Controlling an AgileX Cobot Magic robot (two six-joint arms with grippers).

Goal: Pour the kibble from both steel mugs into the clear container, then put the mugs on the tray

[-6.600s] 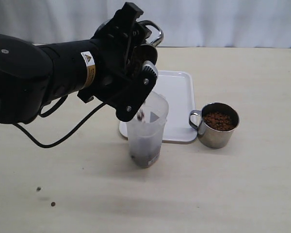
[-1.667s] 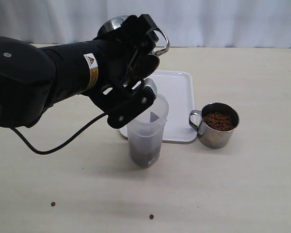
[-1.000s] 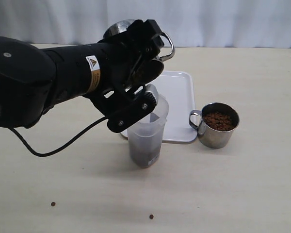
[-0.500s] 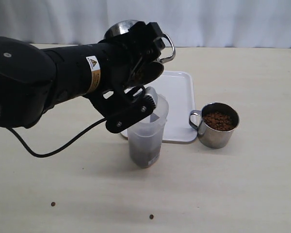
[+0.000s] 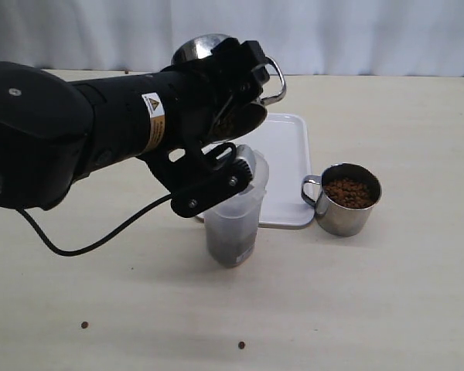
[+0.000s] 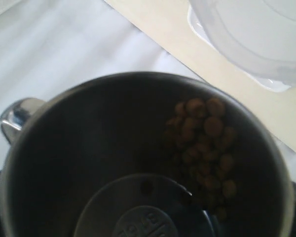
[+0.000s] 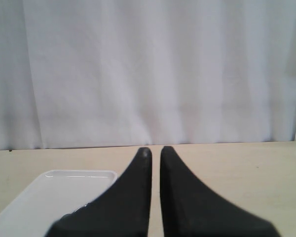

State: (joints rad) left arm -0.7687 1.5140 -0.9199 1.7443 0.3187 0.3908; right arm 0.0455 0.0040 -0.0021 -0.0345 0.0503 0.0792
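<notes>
Kibble fills the standing steel mug on a pale, matte beige table, with a white curtain behind it. Stray pellets lie near the front edge. The left gripper clamps the tilted steel mug, which has a few pellets inside, above the frosted clear container. Brown pellets fill the container's base. The glossy white tray sits just behind. The right gripper has its fingers pressed together and holds nothing.
</notes>
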